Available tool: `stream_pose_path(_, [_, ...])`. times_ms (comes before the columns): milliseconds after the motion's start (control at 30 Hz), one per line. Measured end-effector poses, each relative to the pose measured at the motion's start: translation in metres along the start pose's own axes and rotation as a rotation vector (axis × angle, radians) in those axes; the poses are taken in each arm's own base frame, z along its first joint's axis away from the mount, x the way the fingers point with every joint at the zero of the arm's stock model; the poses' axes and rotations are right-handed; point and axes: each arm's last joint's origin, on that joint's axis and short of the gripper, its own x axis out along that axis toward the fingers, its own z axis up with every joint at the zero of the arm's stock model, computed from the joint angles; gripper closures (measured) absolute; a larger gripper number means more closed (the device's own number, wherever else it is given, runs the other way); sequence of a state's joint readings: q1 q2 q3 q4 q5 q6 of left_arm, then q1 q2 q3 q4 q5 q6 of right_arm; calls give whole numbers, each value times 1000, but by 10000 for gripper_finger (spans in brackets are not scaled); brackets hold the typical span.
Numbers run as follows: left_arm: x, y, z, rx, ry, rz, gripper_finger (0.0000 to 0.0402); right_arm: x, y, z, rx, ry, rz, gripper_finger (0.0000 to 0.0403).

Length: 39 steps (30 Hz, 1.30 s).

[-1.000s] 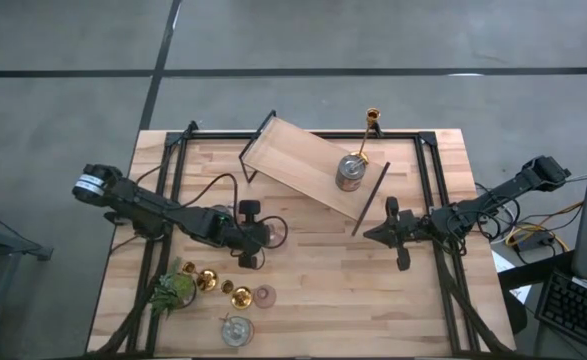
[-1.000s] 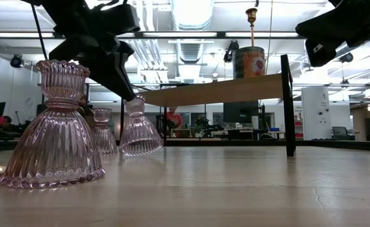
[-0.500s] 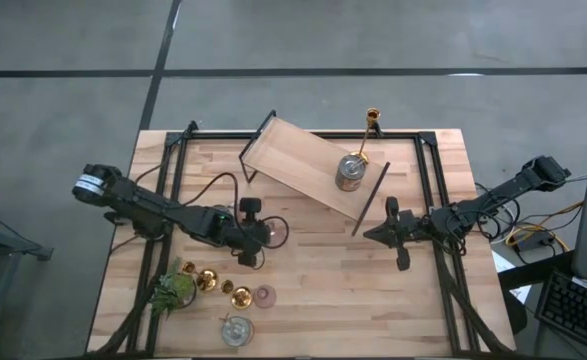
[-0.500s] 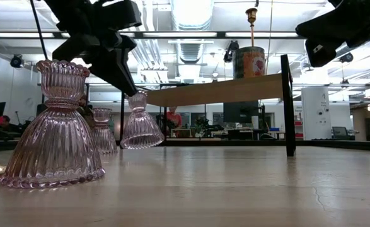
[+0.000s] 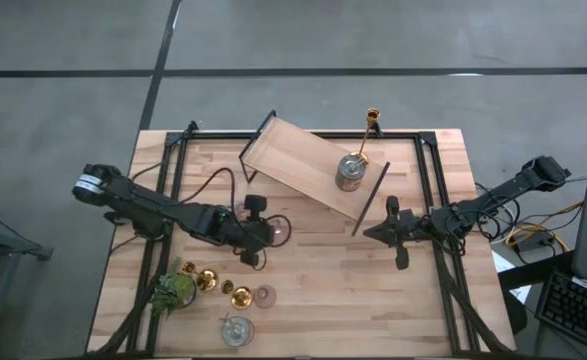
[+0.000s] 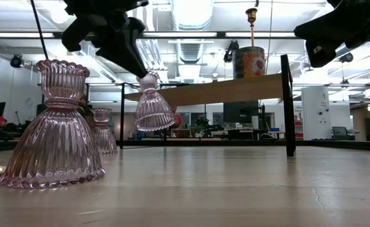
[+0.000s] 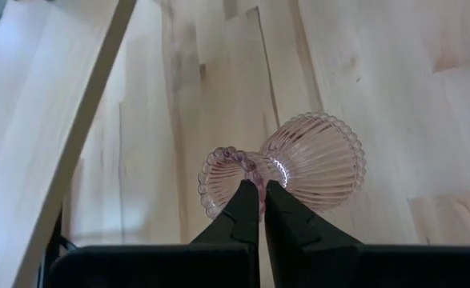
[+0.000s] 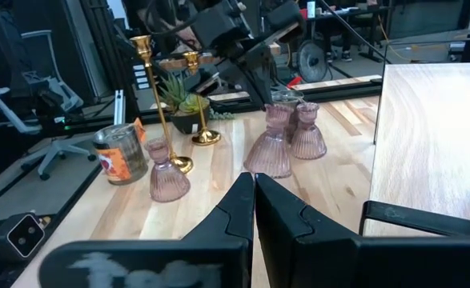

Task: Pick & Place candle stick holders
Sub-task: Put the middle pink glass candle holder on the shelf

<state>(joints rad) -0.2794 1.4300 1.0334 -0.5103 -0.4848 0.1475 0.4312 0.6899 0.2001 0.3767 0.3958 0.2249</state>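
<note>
Left pincer (image 6: 144,74) pinching rim of pink cup (image 6: 154,106); cup hangs clear of bench (image 6: 235,189), axis upright, shelf (image 5: 303,165) near ahead. Right pincer (image 5: 369,236) pressed together, idle, empty.

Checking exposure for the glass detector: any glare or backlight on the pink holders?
Low view: ceiling lights blow out behind the lifted pink holder, backlighting it; the left hand above is a dark silhouette. Left wrist view: even light, small bright glint at the holder's neck. High view: flat, no glare on the table.
</note>
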Motion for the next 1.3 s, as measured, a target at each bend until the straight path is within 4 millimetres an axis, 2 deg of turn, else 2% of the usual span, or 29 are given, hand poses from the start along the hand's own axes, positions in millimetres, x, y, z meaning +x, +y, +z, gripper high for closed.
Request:
stream_pose_path(567, [-15, 14, 24, 73, -72, 54, 395, 0, 0, 0, 0, 0, 1, 394])
stream_pose_path(1300, [-42, 50, 59, 175, -159, 177, 395, 0, 0, 0, 0, -1, -8, 394])
